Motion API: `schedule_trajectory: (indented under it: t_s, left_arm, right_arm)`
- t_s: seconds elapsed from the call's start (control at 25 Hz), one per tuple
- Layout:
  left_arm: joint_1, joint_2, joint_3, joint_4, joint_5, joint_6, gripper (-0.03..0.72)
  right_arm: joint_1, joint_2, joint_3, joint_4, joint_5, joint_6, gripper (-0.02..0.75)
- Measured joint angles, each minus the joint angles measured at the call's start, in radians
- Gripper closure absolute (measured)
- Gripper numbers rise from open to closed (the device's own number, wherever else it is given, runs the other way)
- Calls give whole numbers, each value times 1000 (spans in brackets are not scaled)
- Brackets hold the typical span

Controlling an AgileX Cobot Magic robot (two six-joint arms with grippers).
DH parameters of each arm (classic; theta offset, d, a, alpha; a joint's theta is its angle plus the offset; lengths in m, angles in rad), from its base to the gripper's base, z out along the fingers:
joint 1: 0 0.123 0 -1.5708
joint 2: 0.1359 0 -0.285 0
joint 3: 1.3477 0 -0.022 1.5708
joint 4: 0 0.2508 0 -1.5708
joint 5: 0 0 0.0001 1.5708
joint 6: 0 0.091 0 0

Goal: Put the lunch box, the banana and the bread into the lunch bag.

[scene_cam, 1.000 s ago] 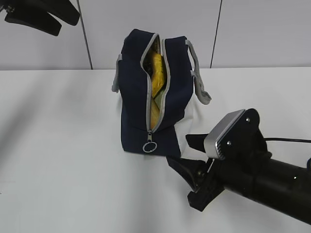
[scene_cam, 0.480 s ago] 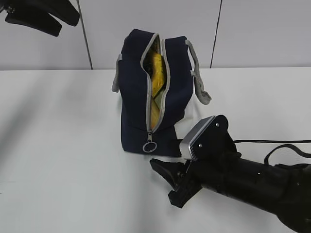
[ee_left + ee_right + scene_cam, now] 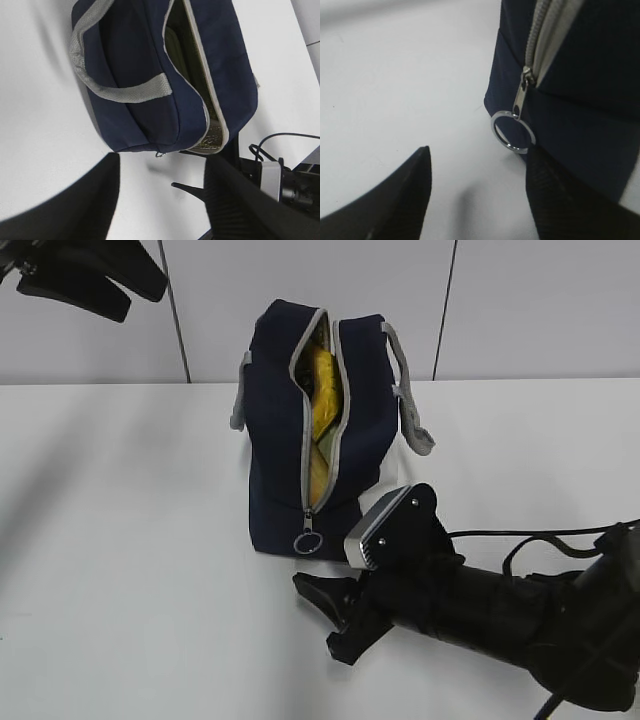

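The navy lunch bag [image 3: 275, 420] stands on the white table with its grey zipper open along the top and front. Something yellow [image 3: 322, 390] shows in the gap, with a pale green surface [image 3: 322, 448] below it; the bread is hidden. From above, the left wrist view shows the bag [image 3: 135, 65] and an olive-green lid edge [image 3: 176, 45] inside. My right gripper [image 3: 312, 617] is open, low on the table, just in front of the zipper's ring pull [image 3: 308, 541]. In the right wrist view the ring [image 3: 512, 131] hangs just above the right finger of that gripper [image 3: 480, 155]. My left gripper [image 3: 140, 295] is open, high at the back left.
Grey strap handles [image 3: 410, 405] hang off both sides of the bag. The right arm's black cable [image 3: 520, 540] runs along the arm, above the table at the right. The left wrist view shows the right arm [image 3: 272, 182] beside the bag's front end, between the open left gripper's [image 3: 160, 200] fingers.
My right gripper has moved left and closer to the bag's front, ending just below the ring pull. The bag and left gripper have hardly moved.
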Motion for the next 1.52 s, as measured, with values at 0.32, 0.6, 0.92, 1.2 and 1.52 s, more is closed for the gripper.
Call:
schedule_trajectory:
  t_s: [0.32,0.6,0.92,1.2,1.52]
  left_arm:
    - [0,0,0,0,0,0,308]
    - [0,0,0,0,0,0,309]
    - [0,0,0,3,0,-1,309]
    - [0,0,0,17,0,-1,309]
    - [0,0,0,24,0,-1,309]
  right_arm:
    - [0,63,-63,-11,2,27,299]
    - [0,100,-88,-11,4,34,299]
    - [0,100,-127,-11,6,47,300]
    - [0,100,-160,-17,28,86,300]
    - [0,100,-160,75,36,90,416]
